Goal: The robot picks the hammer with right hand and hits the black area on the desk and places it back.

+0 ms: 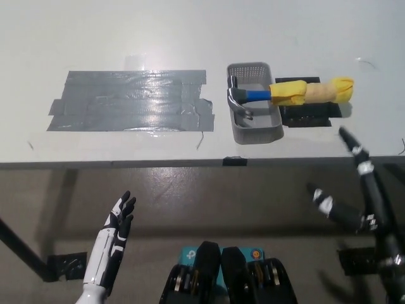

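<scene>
Below, right robot hand (354, 183) spread near desk (126, 155) edge.

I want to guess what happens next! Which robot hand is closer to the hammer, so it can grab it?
The right hand. It is black, open, and reaches up at the desk's edge just below the hammer's yellow handle. The white left hand hangs open far off at the lower left, below the grey tape patch.

Glossy taped patch (130, 100); metal-headed hammer (288, 93) with yellow cloth-wrapped handle.
</scene>
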Controlling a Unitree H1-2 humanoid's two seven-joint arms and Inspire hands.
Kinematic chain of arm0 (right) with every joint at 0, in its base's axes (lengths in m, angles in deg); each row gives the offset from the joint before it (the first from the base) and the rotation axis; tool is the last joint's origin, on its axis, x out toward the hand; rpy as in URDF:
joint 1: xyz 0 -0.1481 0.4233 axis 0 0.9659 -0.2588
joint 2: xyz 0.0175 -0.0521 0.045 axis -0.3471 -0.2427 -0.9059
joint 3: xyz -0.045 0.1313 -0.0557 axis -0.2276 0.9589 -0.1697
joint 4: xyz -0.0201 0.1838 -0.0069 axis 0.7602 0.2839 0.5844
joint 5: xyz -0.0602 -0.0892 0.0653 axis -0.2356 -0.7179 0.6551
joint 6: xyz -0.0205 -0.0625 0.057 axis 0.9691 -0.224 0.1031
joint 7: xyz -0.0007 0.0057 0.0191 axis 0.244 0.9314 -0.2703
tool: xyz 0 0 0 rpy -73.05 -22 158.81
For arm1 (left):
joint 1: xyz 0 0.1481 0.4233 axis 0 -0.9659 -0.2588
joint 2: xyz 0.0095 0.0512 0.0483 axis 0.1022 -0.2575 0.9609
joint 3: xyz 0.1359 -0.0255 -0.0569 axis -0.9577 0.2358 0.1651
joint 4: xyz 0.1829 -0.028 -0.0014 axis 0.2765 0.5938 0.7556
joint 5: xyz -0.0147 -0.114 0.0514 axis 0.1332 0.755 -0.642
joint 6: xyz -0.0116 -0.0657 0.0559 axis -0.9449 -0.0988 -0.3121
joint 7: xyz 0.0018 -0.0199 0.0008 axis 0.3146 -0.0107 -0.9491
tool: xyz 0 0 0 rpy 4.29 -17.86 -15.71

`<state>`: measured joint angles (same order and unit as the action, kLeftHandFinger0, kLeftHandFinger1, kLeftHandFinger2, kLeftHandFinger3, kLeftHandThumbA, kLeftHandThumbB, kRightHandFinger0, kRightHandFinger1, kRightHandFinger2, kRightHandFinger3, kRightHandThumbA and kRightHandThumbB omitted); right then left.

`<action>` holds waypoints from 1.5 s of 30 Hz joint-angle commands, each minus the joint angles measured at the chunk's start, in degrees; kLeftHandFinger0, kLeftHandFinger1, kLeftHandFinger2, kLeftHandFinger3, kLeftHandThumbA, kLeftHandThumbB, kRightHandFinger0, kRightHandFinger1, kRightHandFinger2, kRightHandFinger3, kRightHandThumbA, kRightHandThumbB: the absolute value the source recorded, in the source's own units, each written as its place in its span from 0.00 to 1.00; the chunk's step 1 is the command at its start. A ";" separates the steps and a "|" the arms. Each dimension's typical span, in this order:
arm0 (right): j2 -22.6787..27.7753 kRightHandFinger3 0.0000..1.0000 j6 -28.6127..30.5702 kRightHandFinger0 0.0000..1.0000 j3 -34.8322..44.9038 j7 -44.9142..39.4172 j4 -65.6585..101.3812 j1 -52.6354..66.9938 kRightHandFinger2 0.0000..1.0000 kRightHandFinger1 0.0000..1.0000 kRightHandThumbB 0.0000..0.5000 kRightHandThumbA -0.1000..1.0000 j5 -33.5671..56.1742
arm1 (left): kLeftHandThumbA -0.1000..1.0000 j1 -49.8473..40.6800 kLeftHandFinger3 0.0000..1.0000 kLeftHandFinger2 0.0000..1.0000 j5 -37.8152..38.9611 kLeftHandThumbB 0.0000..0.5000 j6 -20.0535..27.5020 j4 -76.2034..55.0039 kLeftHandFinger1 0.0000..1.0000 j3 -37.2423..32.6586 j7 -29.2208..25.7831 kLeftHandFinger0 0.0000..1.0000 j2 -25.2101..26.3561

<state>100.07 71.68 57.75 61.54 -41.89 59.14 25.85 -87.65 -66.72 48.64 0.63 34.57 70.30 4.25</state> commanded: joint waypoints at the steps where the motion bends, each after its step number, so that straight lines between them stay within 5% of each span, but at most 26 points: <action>1: 5.54 1.00 -2.71 1.00 -0.55 4.89 -0.53 -10.06 1.00 1.00 0.62 0.67 -18.73 | 1.00 0.66 1.00 1.00 -0.09 0.11 2.46 -1.87 1.00 -0.14 -0.39 1.00 0.52; 15: 7.06 1.00 -5.03 1.00 -9.18 13.91 -17.78 -23.60 1.00 1.00 0.75 0.69 -32.20 | 1.00 0.43 1.00 1.00 -0.34 0.06 2.28 -2.27 1.00 -0.29 -0.17 1.00 0.51; 22: 6.55 1.00 -7.41 1.00 -12.73 15.24 -23.99 -27.32 1.00 1.00 0.80 0.75 -34.87 | 1.00 0.63 1.00 1.00 -1.10 0.13 2.71 -1.83 1.00 -0.36 -0.49 1.00 0.67; 45: 4.64 1.00 -10.26 1.00 -18.01 17.96 -38.56 -34.96 1.00 1.00 0.77 0.79 -35.46 | 1.00 0.85 1.00 1.00 -0.16 0.10 2.50 -2.34 1.00 -0.69 0.19 1.00 1.18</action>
<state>104.74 61.63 39.81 76.90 -79.89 27.94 -9.41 -87.58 -66.87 49.23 0.58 34.22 70.58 5.11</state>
